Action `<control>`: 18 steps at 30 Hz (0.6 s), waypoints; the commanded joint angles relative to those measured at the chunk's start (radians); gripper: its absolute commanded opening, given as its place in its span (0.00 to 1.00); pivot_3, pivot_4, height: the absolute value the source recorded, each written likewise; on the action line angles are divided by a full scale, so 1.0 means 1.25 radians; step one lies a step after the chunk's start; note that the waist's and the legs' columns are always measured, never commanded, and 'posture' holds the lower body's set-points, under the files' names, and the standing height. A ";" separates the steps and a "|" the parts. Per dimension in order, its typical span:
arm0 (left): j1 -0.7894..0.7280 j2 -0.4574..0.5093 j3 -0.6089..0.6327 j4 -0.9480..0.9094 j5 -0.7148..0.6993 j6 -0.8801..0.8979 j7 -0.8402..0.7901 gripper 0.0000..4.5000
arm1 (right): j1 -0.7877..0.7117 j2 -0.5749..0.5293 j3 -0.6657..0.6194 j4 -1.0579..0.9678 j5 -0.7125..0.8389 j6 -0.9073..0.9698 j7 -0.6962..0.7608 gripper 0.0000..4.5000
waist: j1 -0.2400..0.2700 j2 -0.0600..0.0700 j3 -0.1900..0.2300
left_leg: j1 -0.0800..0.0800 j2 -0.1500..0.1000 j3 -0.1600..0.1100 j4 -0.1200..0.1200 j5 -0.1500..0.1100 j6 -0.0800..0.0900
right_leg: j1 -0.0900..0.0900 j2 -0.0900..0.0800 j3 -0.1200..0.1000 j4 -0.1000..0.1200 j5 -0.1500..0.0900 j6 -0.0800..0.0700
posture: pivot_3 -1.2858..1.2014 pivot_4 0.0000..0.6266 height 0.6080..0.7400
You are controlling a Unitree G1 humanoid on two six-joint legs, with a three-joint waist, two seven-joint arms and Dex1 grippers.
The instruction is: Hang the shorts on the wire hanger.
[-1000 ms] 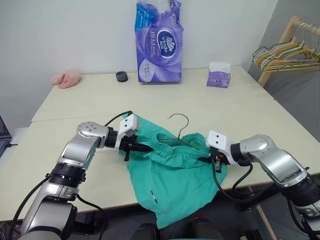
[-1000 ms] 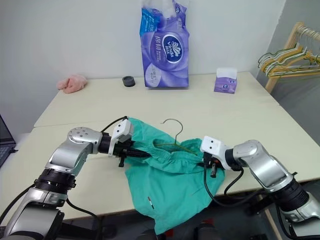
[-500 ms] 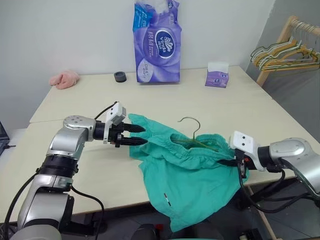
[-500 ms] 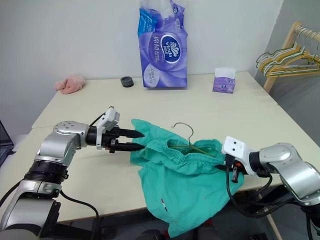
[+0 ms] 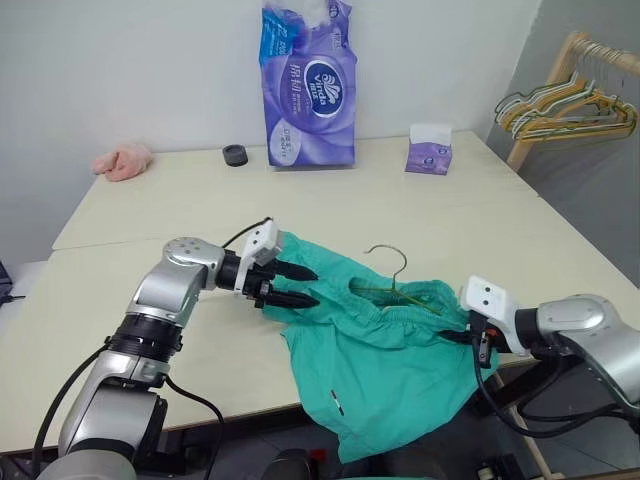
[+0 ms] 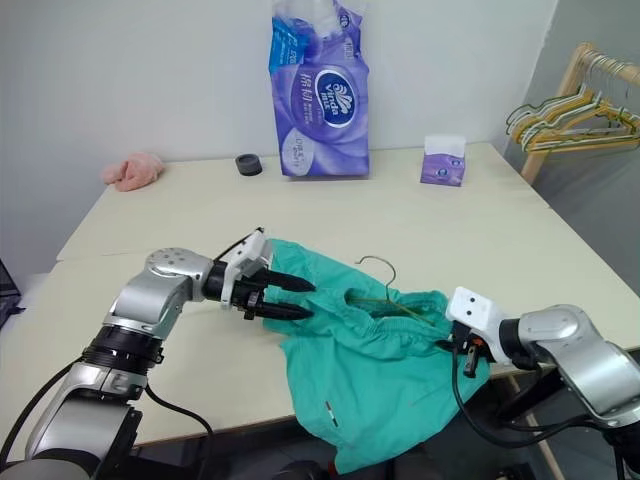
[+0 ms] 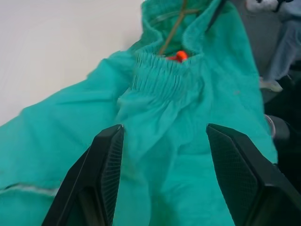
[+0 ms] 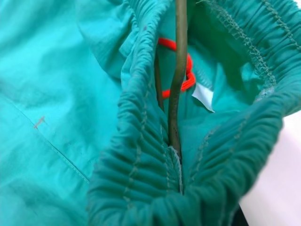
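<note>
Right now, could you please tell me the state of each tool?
Left tool: open, over the shorts, holding nothing.
Right tool: closed on the shorts' waistband.

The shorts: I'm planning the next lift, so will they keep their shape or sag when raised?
The shorts probably sag: the cloth lies wrinkled and one leg droops over the table edge. Likely light, as the thin hanger inside the waistband shows no bend. The gathered waistband may bunch and slide along the wire.
</note>
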 commanded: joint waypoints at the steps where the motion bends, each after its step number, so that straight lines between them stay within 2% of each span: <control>1: 0.005 -0.013 -0.020 -0.022 0.010 -0.018 0.002 0.65 | -0.027 -0.008 0.030 0.015 -0.050 -0.045 0.000 0.00 | 0.000 0.000 0.000 | 0.000 0.000 0.000 0.000 0.000 0.000 | 0.000 0.000 0.000 0.000 0.000 0.000 | 0.44 0.03 1.00; 8: 0.032 -0.045 -0.049 -0.018 0.034 -0.047 0.019 0.65 | -0.033 -0.004 0.052 0.029 -0.081 -0.074 0.009 0.00 | 0.000 0.000 0.000 | 0.000 0.000 0.000 0.000 0.000 0.000 | 0.000 0.000 0.000 0.000 0.000 0.000 | 0.45 0.04 1.00; 10: 0.037 -0.050 -0.052 -0.023 0.038 -0.051 0.022 0.66 | -0.034 -0.007 0.057 0.036 -0.093 -0.081 0.008 0.14 | 0.001 0.000 0.000 | 0.000 0.000 0.000 0.000 0.000 0.000 | 0.000 0.000 0.000 0.000 0.000 0.000 | 0.45 0.04 1.00; 13: 0.041 -0.055 -0.054 -0.027 0.040 -0.052 0.026 0.66 | -0.035 -0.003 0.061 0.042 -0.102 -0.079 0.009 0.26 | 0.001 0.000 0.000 | 0.000 0.000 0.000 0.000 0.000 0.000 | 0.000 0.000 0.000 0.000 0.000 0.000 | 0.45 0.04 1.00; 17: 0.046 -0.056 -0.056 -0.038 0.040 -0.052 0.029 0.66 | -0.045 -0.002 0.079 0.057 -0.121 -0.075 0.011 0.47 | 0.001 0.000 0.000 | 0.000 0.000 0.000 0.000 0.000 0.000 | 0.000 0.000 0.000 0.000 0.000 0.000 | 0.45 0.04 1.00; 18: 0.046 -0.056 -0.056 -0.040 0.040 -0.052 0.030 0.66 | -0.048 -0.003 0.083 0.059 -0.124 -0.077 0.016 0.47 | 0.001 0.000 0.000 | 0.000 0.000 0.000 0.000 0.000 0.000 | 0.000 0.000 0.000 0.000 0.000 0.000 | 0.45 0.04 1.00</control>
